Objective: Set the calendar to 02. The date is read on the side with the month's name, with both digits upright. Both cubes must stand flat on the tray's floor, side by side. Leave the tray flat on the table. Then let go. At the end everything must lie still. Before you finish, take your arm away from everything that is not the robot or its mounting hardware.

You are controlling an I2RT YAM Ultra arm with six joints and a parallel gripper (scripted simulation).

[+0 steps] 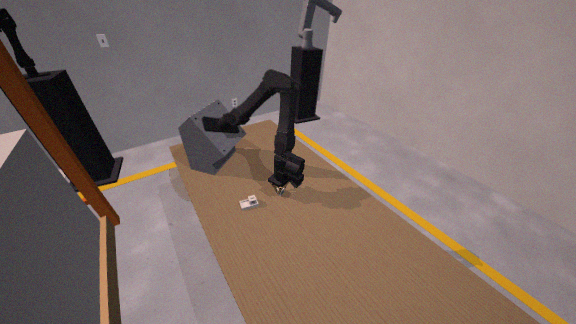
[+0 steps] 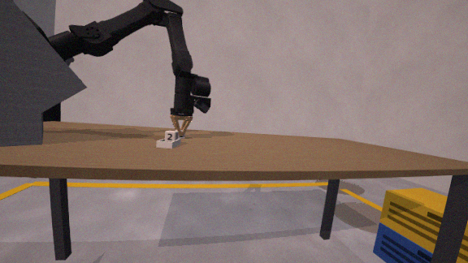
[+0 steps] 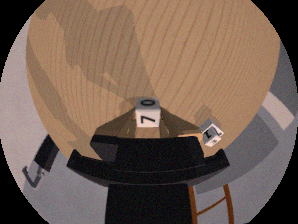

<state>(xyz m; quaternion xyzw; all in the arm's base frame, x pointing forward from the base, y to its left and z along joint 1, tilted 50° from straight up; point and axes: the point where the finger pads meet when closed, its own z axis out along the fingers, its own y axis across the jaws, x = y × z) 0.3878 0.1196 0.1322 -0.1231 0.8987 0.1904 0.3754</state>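
Observation:
The small white tray (image 1: 244, 205) (image 2: 163, 144) lies on the table; no month name is readable. One white cube (image 2: 171, 136) (image 3: 212, 132) stands at one end of it, showing an upright 2 in the exterior view; the tray's other end is empty. My gripper (image 1: 280, 191) (image 2: 181, 134) points down beside the tray, on its far side in the exterior view. It is shut on the other white cube (image 3: 148, 114), which shows a 7 and a 0, both turned sideways, in the wrist view. The cube is low over the table; whether it touches is unclear.
The wooden table (image 1: 320, 250) (image 2: 284, 156) carries the grey angled arm base (image 1: 207, 142) (image 2: 24, 93) at its back end. The arm's shadow falls around the gripper. Yellow and blue crates (image 2: 414, 211) stand on the floor past the table.

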